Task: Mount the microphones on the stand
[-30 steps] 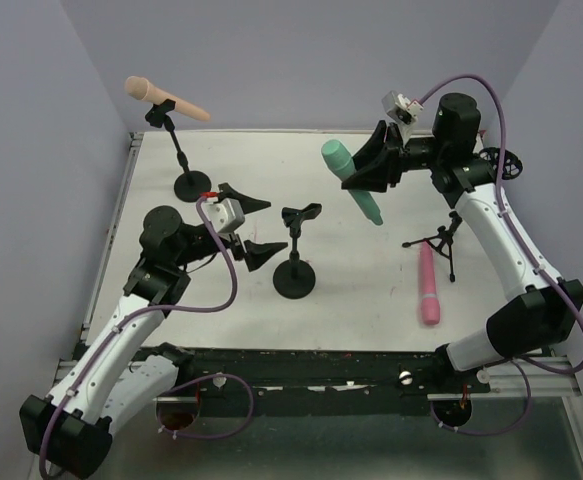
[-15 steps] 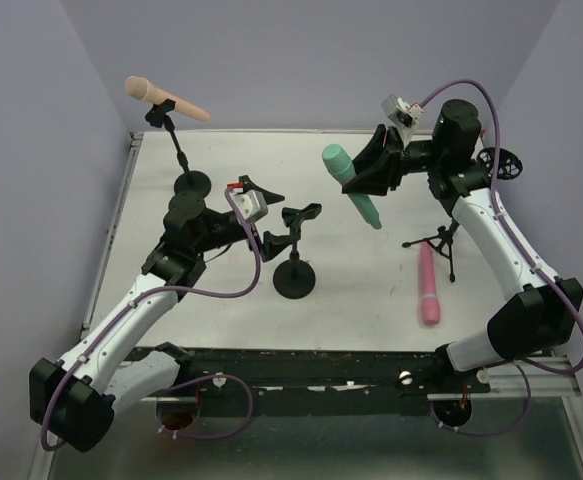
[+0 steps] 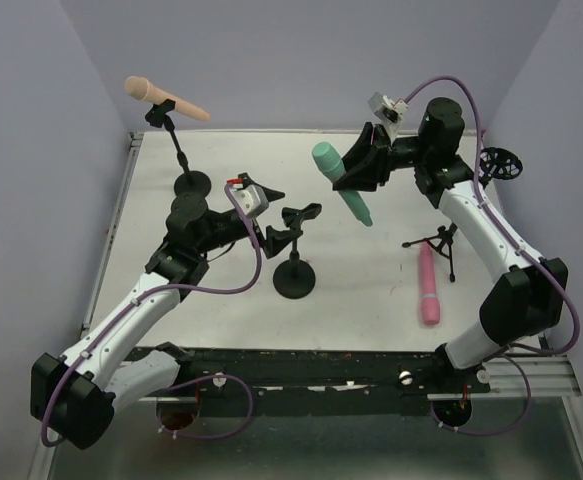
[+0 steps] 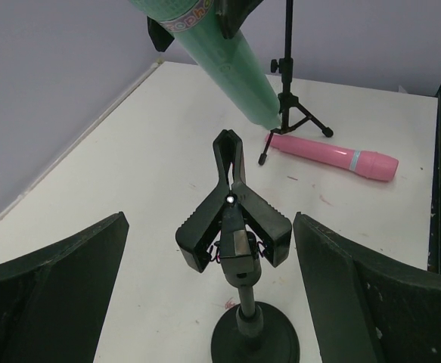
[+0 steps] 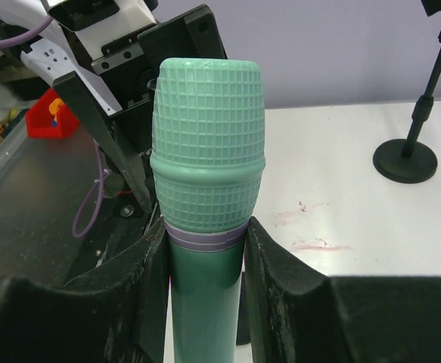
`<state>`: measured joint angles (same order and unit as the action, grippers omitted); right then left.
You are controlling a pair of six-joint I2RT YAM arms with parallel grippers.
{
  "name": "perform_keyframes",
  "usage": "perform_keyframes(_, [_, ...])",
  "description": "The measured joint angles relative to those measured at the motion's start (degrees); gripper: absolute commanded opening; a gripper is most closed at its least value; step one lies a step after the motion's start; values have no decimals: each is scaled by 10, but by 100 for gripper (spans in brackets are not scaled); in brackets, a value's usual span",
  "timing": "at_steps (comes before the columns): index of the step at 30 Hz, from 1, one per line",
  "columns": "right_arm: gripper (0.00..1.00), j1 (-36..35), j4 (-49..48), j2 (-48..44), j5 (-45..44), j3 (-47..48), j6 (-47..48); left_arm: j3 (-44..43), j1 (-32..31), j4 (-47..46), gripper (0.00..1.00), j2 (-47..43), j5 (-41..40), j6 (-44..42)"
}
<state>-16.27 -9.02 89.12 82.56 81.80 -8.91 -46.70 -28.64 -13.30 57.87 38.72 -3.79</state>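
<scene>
Teal mic [image 3: 357,205]: aloft, far right, pinched below its head by right gripper [image 3: 349,172].
Left gripper [image 3: 274,217]: fingers spread wide, flanking centre stand [image 3: 296,250].
Peach mic [image 3: 166,98]: clipped on far-left stand [image 3: 183,160].
Pink mic [image 3: 429,285]: flat, near right, beside tripod [image 3: 443,243].

clip stand [image 3: 295,258]: centre | tripod [image 3: 441,241]: right (microphone [image 3: 429,290] lying just beside) | far stand [image 3: 183,162]: back-left

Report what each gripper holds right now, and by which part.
Right gripper: the mint-teal microphone, clamped on its body just below the head. Left gripper: nothing; open, aimed at the middle stand's clip.
</scene>
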Motion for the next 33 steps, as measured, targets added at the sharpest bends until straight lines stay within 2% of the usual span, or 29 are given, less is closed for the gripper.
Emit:
perform_keyframes(4, [14,-7,-19,20,2,12,-17,6,-2,-3,90,1,-7,4])
perform_keyframes(6, [14,-10,-40,24,3,15,-36,6,-3,-4,82,5,-6,6])
perform_keyframes(12, [15,-23,-165,33,11,14,-131,6,-4,-8,48,13,-6,18])
perform_keyframes(16, [16,-28,-335,45,17,-8,-251,6,-4,-10,30,13,-5,34])
perform_keyframes(20, [16,-33,-533,94,25,-8,-464,10,-4,-17,24,13,-5,50])
perform_keyframes(24, [16,-41,-605,165,27,19,-624,20,-4,-28,12,7,-4,63])
perform_keyframes(28, [16,-48,-622,188,27,19,-683,30,-4,-34,10,-2,-2,69])
perform_keyframes(31, [16,-52,-638,186,27,21,-703,33,-5,-36,13,-5,-1,70])
perform_keyframes(33, [16,-55,-645,185,27,28,-715,34,-5,-36,34,-6,-1,71])
